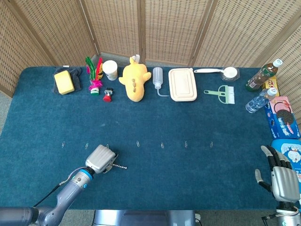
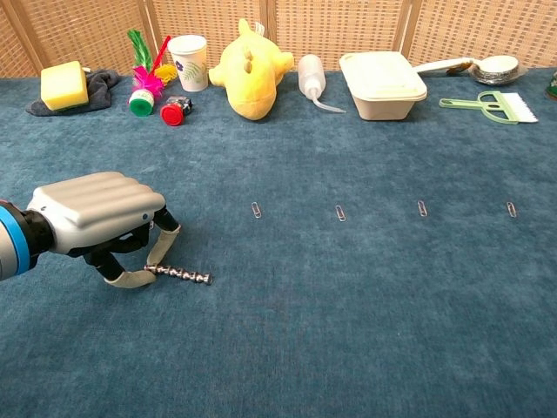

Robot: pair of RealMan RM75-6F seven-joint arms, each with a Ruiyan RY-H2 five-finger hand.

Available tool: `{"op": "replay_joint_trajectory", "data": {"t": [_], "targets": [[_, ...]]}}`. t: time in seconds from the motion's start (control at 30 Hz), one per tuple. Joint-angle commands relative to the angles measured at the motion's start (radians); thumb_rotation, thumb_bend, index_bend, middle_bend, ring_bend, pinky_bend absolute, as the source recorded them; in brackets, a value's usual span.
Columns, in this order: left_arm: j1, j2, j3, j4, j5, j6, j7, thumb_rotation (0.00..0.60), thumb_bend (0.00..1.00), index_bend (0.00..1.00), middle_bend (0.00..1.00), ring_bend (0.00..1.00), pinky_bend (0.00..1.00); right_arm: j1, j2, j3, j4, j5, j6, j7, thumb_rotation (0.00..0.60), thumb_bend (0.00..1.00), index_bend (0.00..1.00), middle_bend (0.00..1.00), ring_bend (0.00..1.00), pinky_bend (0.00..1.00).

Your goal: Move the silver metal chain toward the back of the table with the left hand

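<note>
The silver metal chain point(image 2: 184, 276) lies near the front left of the blue table point(image 2: 348, 296), short and slightly slanted. My left hand point(image 2: 94, 215) stands over its left end, and the thumb and a finger pinch that end between their tips. In the head view the same chain point(image 1: 121, 166) sticks out to the right of the left hand point(image 1: 100, 158). My right hand point(image 1: 283, 179) hovers over the table's front right corner with its fingers spread and nothing in it.
A row of paper clips point(image 2: 256, 210) crosses the table just behind the chain. Along the back edge stand a yellow sponge point(image 1: 64, 81), a cup point(image 1: 110, 69), a yellow plush point(image 1: 134, 80), a squeeze bottle point(image 1: 157, 78) and a lidded box point(image 1: 182, 84). Bottles and snack packs point(image 1: 281, 116) line the right side.
</note>
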Motion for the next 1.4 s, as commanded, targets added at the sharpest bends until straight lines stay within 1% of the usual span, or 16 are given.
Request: {"op": "replay_joint_trajectory", "data": {"t": [0.03, 0.23, 0.43, 0.53, 0.57, 0.6, 0.63, 0.67, 0.87, 1.0, 1.27, 1.4], "targets": [[-0.002, 0.004, 0.001, -0.001, 0.003, 0.002, -0.003, 0.6, 0.59, 0.6, 0.94, 0.92, 0.85, 0.0, -0.001, 0.0, 0.0, 0.0, 0.0, 0.001, 0.6, 0.44, 0.13, 0.15, 0.15, 0.17], [-0.004, 0.034, -0.005, -0.019, 0.033, 0.02, -0.027, 0.6, 0.59, 0.61, 0.94, 0.92, 0.85, -0.001, -0.004, 0.0, 0.003, -0.003, 0.0, 0.005, 0.6, 0.44, 0.13, 0.15, 0.15, 0.17], [-0.004, 0.097, -0.013, -0.046, 0.098, 0.049, -0.061, 0.6, 0.6, 0.62, 0.94, 0.92, 0.85, 0.002, -0.008, -0.001, 0.009, -0.009, -0.002, 0.014, 0.6, 0.44, 0.13, 0.15, 0.15, 0.17], [-0.005, 0.161, -0.035, -0.081, 0.126, 0.073, -0.089, 0.6, 0.6, 0.62, 0.94, 0.92, 0.85, 0.004, -0.015, -0.002, 0.016, -0.01, -0.008, 0.022, 0.6, 0.44, 0.13, 0.15, 0.15, 0.17], [-0.026, 0.179, -0.072, -0.075, 0.132, 0.075, -0.098, 0.6, 0.6, 0.62, 0.94, 0.92, 0.85, 0.005, -0.016, -0.003, 0.017, -0.01, -0.009, 0.023, 0.6, 0.44, 0.13, 0.15, 0.15, 0.17], [-0.041, 0.204, -0.086, -0.076, 0.134, 0.051, -0.118, 0.6, 0.6, 0.62, 0.94, 0.92, 0.85, 0.005, -0.018, -0.003, 0.019, -0.01, -0.01, 0.025, 0.6, 0.44, 0.13, 0.15, 0.15, 0.17], [-0.029, 0.222, -0.073, -0.08, 0.138, 0.056, -0.129, 0.6, 0.6, 0.62, 0.94, 0.92, 0.85, 0.006, -0.019, -0.003, 0.02, -0.011, -0.01, 0.026, 0.6, 0.44, 0.13, 0.15, 0.15, 0.17], [-0.026, 0.234, -0.073, -0.083, 0.147, 0.062, -0.139, 0.6, 0.6, 0.62, 0.94, 0.92, 0.85, 0.006, -0.019, -0.003, 0.021, -0.012, -0.01, 0.027, 0.6, 0.44, 0.13, 0.15, 0.15, 0.17], [-0.024, 0.323, -0.09, -0.112, 0.134, 0.066, -0.156, 0.6, 0.6, 0.62, 0.94, 0.92, 0.85, 0.005, -0.022, -0.003, 0.022, -0.014, -0.007, 0.029, 0.6, 0.44, 0.13, 0.15, 0.15, 0.17], [-0.013, 0.369, -0.083, -0.116, 0.109, 0.057, -0.167, 0.6, 0.6, 0.62, 0.94, 0.92, 0.85, 0.008, -0.025, -0.004, 0.022, -0.016, -0.012, 0.027, 0.6, 0.44, 0.13, 0.15, 0.15, 0.17], [0.029, 0.417, -0.048, -0.084, 0.111, 0.069, -0.197, 0.6, 0.6, 0.62, 0.94, 0.92, 0.85, 0.022, -0.032, -0.002, 0.016, -0.022, -0.027, 0.018, 0.6, 0.44, 0.13, 0.15, 0.15, 0.17], [0.049, 0.432, -0.027, -0.05, 0.105, 0.061, -0.214, 0.6, 0.6, 0.62, 0.94, 0.92, 0.85, 0.03, -0.036, -0.002, 0.012, -0.023, -0.037, 0.01, 0.6, 0.44, 0.13, 0.15, 0.15, 0.17]]}}
